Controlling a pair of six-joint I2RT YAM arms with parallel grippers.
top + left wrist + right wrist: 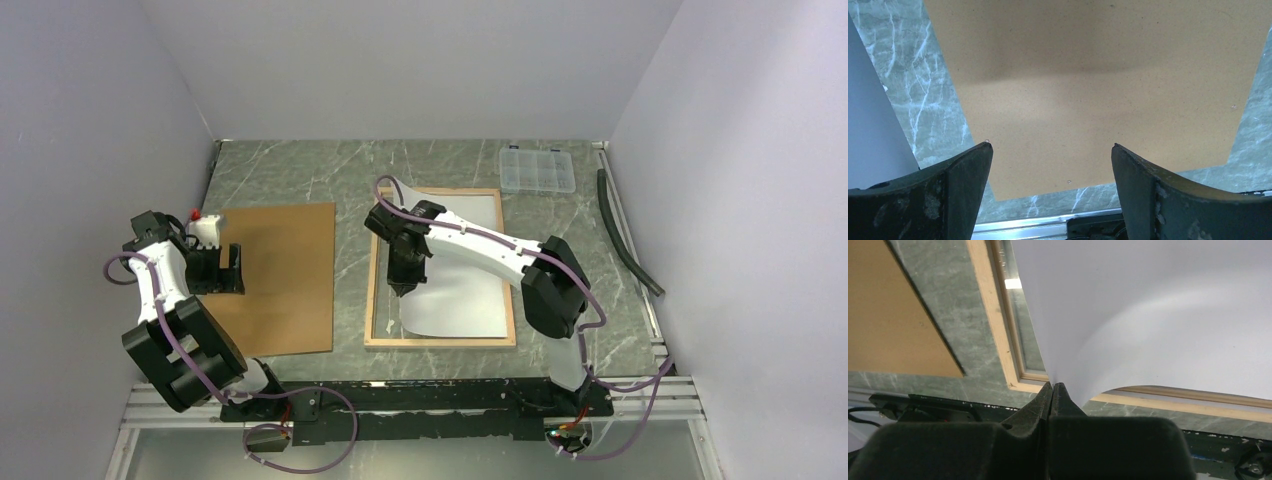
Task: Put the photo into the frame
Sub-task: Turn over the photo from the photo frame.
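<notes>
**Right end effector pinches the photo over the frame**

Its fingers are pressed together on what looks like the sheet's left edge, by the near corner. From that grip the photo, white back up, spreads away over the frame's pane, mostly inside the wooden rails but bowed up at the left side. Judged from this, placement is well along: flattening and letting go are left. The left end effector hangs spread over the brown backing panel, well apart on the worktop.
</notes>
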